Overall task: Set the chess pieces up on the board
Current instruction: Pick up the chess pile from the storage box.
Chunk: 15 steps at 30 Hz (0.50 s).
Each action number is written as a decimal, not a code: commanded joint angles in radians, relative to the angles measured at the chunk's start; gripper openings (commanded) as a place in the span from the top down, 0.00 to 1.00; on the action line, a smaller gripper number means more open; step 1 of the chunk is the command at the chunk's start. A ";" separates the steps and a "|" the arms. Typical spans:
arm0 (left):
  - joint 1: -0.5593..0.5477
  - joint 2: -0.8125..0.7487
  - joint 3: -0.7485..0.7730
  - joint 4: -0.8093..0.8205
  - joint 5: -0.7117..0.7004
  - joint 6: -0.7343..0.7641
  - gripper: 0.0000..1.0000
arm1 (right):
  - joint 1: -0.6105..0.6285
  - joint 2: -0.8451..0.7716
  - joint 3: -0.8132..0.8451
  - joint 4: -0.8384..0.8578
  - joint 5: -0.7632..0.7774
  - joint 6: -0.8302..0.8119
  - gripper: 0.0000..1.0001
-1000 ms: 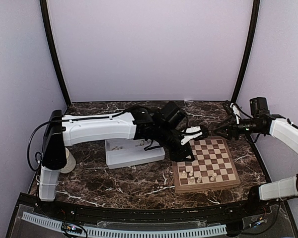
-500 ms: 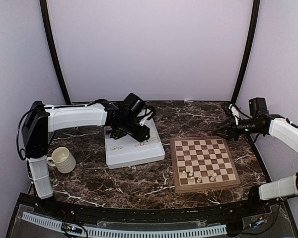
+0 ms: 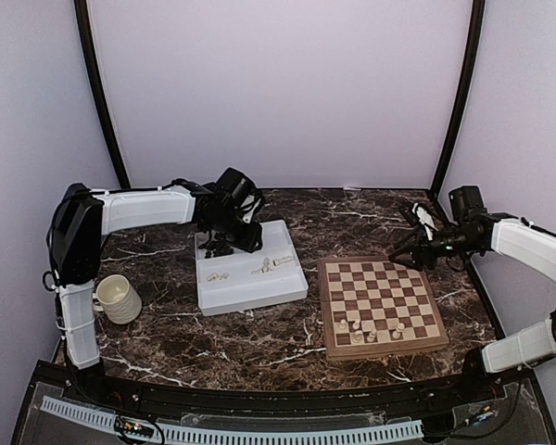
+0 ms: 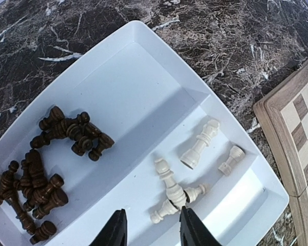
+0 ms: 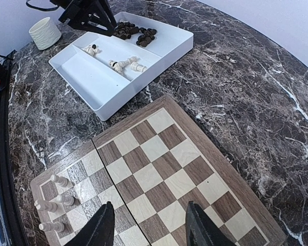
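Observation:
The wooden chessboard (image 3: 381, 305) lies right of centre with several cream pieces (image 3: 357, 326) on its near rows, also in the right wrist view (image 5: 56, 193). The white divided tray (image 3: 248, 270) holds a heap of dark brown pieces (image 4: 46, 169) and several cream pieces (image 4: 180, 177). My left gripper (image 4: 151, 233) is open and empty just above the tray, its fingers beside a cluster of cream pieces. My right gripper (image 5: 150, 225) is open and empty, hovering over the board's far edge (image 3: 410, 248).
A cream ribbed mug (image 3: 118, 298) stands at the left, also in the right wrist view (image 5: 44, 32). The table is dark marble (image 3: 259, 343), with purple walls and black posts round the back.
My left arm has swung back from the board to the tray and lowered over the cream pieces. My right gripper has shifted slightly left near the board's far edge.

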 commanded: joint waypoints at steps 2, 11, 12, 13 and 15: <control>0.006 0.094 0.074 -0.013 0.063 -0.081 0.62 | 0.009 0.006 0.020 -0.012 0.014 -0.017 0.52; 0.005 0.156 0.083 -0.028 0.143 -0.111 0.62 | 0.012 0.017 0.022 -0.014 0.017 -0.024 0.52; 0.004 0.157 0.080 -0.027 0.145 -0.114 0.62 | 0.013 0.018 0.022 -0.015 0.017 -0.024 0.52; 0.004 0.163 0.081 -0.029 0.146 -0.116 0.62 | 0.015 0.020 0.024 -0.015 0.018 -0.025 0.52; 0.003 0.172 0.084 -0.032 0.148 -0.121 0.62 | 0.016 0.020 0.024 -0.014 0.019 -0.025 0.52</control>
